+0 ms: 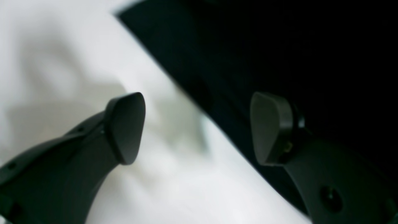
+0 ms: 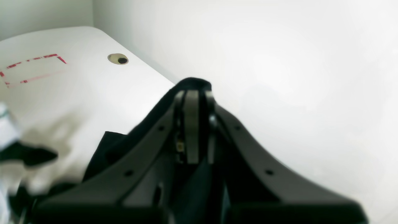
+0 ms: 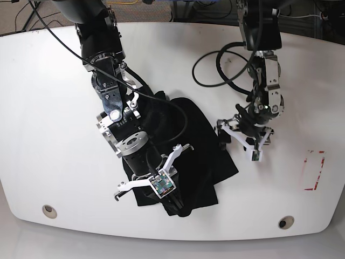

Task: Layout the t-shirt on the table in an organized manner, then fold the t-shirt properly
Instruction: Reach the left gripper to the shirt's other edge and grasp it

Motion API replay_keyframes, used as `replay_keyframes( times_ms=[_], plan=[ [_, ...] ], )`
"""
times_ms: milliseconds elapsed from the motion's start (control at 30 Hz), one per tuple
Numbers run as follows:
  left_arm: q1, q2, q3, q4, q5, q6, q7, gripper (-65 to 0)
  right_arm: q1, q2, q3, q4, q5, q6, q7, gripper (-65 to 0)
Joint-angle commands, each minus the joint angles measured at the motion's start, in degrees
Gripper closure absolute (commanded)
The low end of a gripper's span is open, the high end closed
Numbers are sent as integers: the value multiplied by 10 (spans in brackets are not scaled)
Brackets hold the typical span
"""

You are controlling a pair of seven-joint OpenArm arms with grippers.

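1. Your shirt (image 3: 191,156) lies bunched in a dark heap near the middle of the table (image 3: 48,135), spreading toward 5 o'clock, still rumpled and unfolded.
2. Your right gripper (image 2: 194,93) has its jaws pressed together, and a fold of black cloth wraps over their tips in the right wrist view, so it has hold of the shirt. In the base view it sits at 6 o'clock of the heap, over the near hem.
3. Your left gripper (image 1: 197,127) stands wide apart with nothing between the pads (image 1: 126,127). One pad hangs over bare white table, the other over the shirt's edge.
4. In the base view that left gripper (image 3: 237,135) is at 3 o'clock of the heap, just beside its edge.
5. The red mark (image 3: 314,170) is far off at 3 o'clock, well apart from the shirt.
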Motion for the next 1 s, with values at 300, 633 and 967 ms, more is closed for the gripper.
replay_keyframes(
  times_ms=[300,633,967],
  plan=[
    [-131,-2,-34,-198,-6,-4,-60,-503,14,-3,2,13,3,-4,20,0],
    [-212,-13,-33,-371,-4,-4,-129,-504,14,-3,2,13,4,-4,20,0],
    [-243,-11,-33,-437,-5,-6,-152,-504,13,-3,3,12,4,-4,20,0]
  ],
)
